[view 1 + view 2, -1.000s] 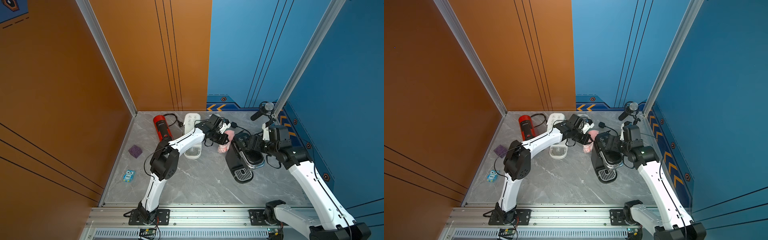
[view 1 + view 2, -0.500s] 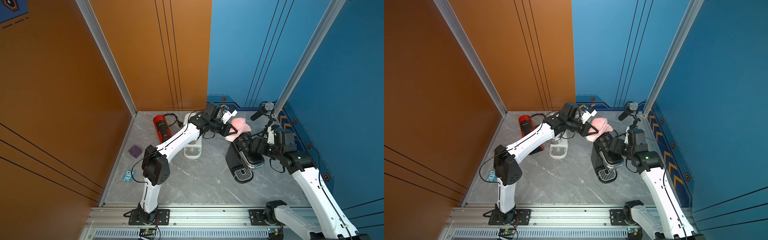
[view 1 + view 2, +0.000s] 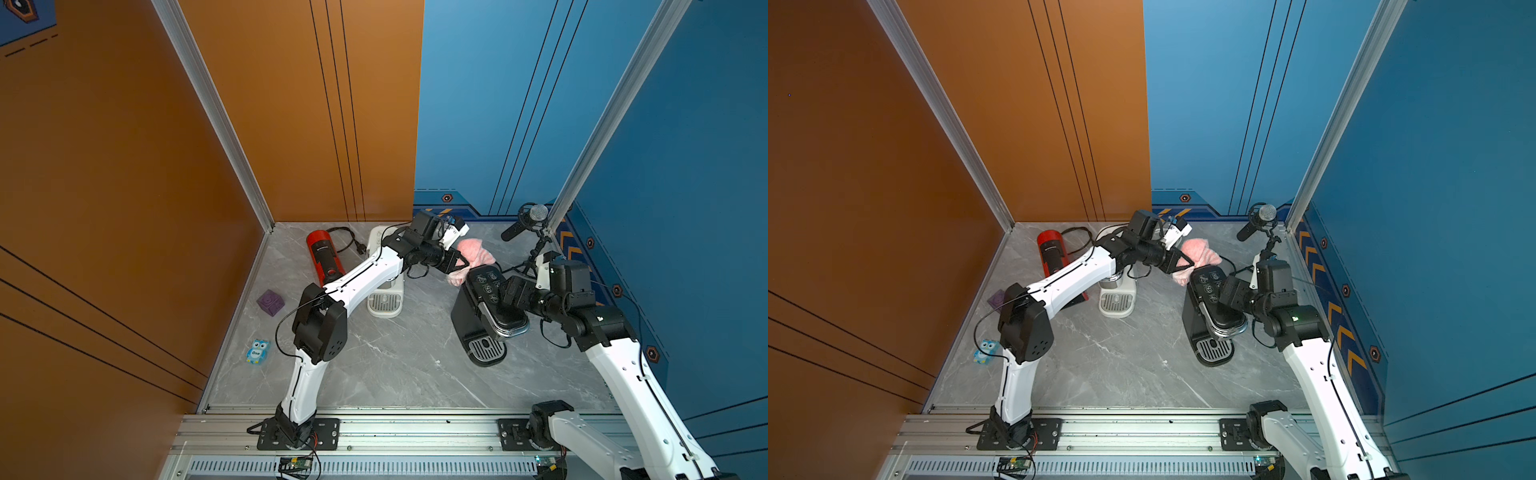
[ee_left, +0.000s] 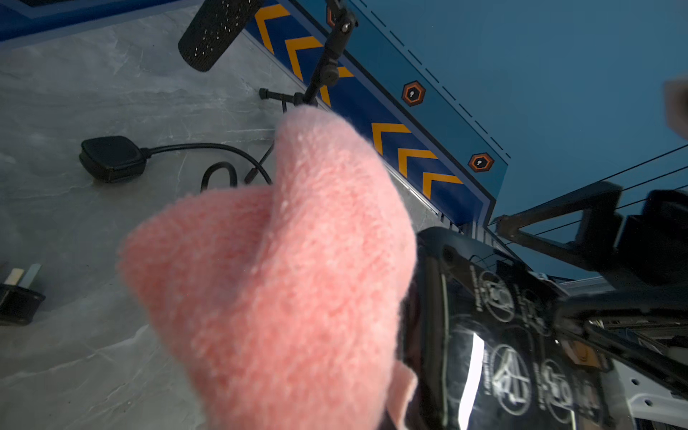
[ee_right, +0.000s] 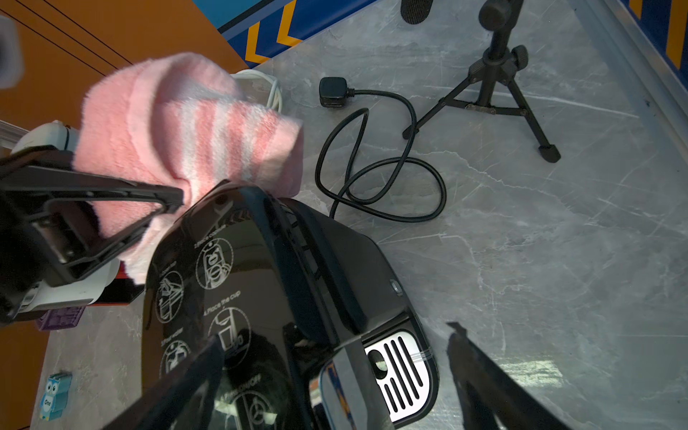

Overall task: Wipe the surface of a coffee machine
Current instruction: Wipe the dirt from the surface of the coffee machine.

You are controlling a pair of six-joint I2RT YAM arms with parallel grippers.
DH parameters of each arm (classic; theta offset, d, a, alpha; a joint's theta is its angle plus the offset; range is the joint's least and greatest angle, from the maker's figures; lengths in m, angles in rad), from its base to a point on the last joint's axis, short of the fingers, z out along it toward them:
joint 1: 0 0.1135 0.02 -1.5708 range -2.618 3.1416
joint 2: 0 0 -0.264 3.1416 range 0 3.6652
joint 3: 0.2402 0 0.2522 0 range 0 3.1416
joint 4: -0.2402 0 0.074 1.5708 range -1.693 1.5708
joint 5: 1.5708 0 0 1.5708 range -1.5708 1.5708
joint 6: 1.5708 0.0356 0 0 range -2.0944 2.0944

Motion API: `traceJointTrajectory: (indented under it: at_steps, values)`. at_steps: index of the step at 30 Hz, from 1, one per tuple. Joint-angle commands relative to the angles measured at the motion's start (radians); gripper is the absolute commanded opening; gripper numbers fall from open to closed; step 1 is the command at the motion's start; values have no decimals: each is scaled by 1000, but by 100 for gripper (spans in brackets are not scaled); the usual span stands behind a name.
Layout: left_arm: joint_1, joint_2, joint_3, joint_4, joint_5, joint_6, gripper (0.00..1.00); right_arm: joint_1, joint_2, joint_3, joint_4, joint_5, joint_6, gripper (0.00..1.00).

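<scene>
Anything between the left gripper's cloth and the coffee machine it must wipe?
Nothing visible: the pink striped terry cloth in the left gripper sits right at the top of the glossy black coffee machine.

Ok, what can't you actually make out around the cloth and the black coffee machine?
Tips of the left tool: left wrist view, buried behind the pink cloth.
Whether that cloth touches the black coffee machine: right wrist view, machine's rear edge hides the contact.
Top of the white coffee machine: both top views, under the left arm.
Fingers of the right tool: right wrist view, cut off by the frame's edge.
</scene>
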Motion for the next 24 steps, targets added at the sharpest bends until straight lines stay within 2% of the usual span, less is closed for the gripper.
traceJointTrajectory:
  at_steps: [1,15,24]
  values:
    - [-10,44,-41,-49,-25,18,0,-3,-5,-28,-53,-30,13,94]
    - [-59,107,-134,-45,-147,19,0,-3,-22,-42,-54,-67,40,94]
    - [-59,-72,-99,-47,-117,2,0,-4,-15,-33,-53,-52,32,95]
